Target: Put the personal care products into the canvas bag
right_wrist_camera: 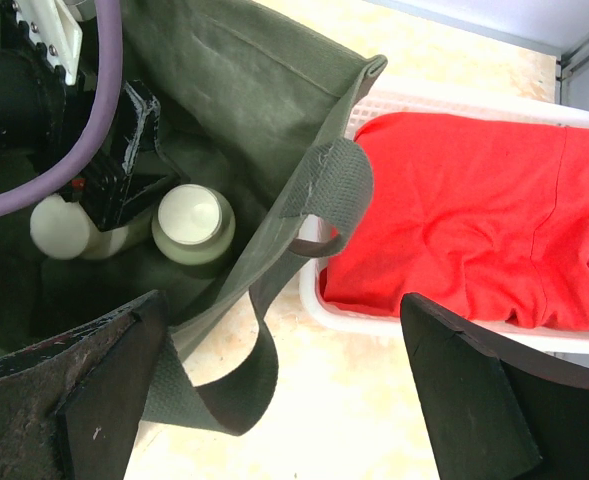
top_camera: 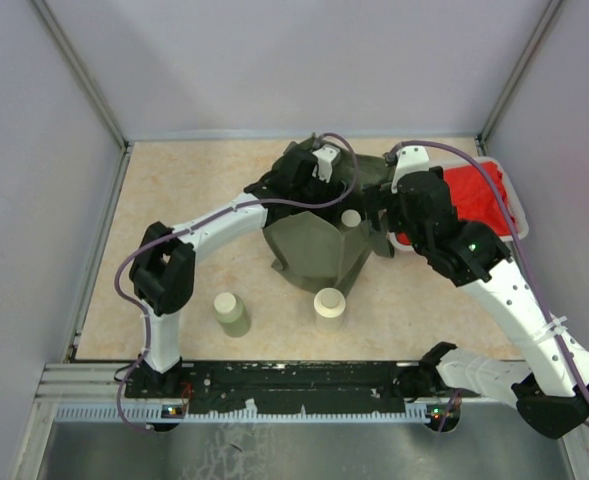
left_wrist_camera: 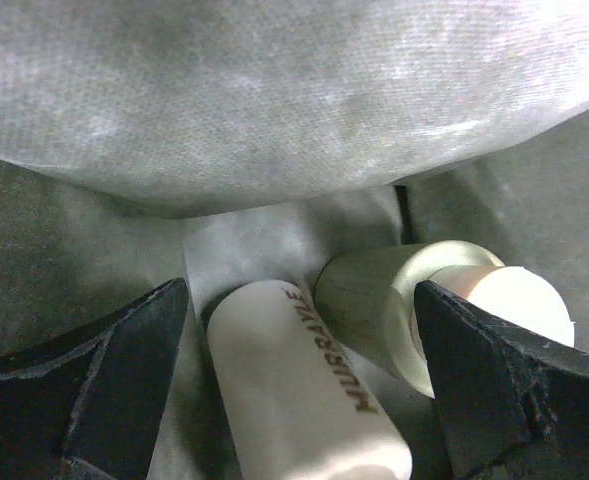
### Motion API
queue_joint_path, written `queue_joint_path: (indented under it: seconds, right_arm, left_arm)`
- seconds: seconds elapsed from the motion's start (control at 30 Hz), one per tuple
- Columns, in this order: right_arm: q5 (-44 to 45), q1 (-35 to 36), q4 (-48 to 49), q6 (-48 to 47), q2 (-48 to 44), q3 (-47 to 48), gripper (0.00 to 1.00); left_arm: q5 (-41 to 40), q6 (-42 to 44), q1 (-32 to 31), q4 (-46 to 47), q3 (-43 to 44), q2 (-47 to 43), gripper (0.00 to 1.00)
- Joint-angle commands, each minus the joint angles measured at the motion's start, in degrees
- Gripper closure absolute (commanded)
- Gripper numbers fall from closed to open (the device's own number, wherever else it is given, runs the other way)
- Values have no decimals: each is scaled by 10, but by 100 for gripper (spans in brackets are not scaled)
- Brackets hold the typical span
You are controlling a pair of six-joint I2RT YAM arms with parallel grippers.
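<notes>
The olive-green canvas bag [top_camera: 309, 255] stands open at the table's middle. My left gripper [top_camera: 322, 178] reaches down inside it, open. In the left wrist view a cream bottle [left_wrist_camera: 299, 390] lies on the bag floor between the left gripper's [left_wrist_camera: 302, 310] spread fingers, not touching them. A pale green bottle [left_wrist_camera: 384, 300] with a cream cap is beside it; it also shows in the right wrist view [right_wrist_camera: 192, 222] and from above [top_camera: 350, 218]. Two more bottles stand on the table, one [top_camera: 231, 312] left and one [top_camera: 329, 308] in front of the bag. My right gripper [right_wrist_camera: 282, 310] is open at the bag's right rim, a strap handle [right_wrist_camera: 229, 385] drooping between its fingers.
A white tray [top_camera: 517, 205] holding red cloth [right_wrist_camera: 474, 200] sits right of the bag, close to the right arm. Grey walls enclose the table on three sides. The arm bases and a black rail [top_camera: 294, 385] run along the near edge.
</notes>
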Motion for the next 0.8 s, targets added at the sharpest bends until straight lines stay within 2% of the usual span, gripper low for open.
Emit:
queue_joint_path:
  seconds: [0.0,0.17,0.5,0.67,0.77]
  right_arm:
    - [6,3,16,-5,-9,5,1]
    - [-2,3,12,-4,-10,9,1]
    - [-15,3,11,-14,-32,21,1]
    - [-50,3,-1,-9,-31,27,1]
    - [-53,3,-3,-7,-27,26,1]
  left_arm:
    - [39,3,1,-21,25,2,0]
    - [55,7,1,-27,27,-45,0]
    - [93,29,1,-42,55,-230,0]
    - [80,32,1,-30,33,-315,0]
    - [47,50,1,-57,40,-321,0]
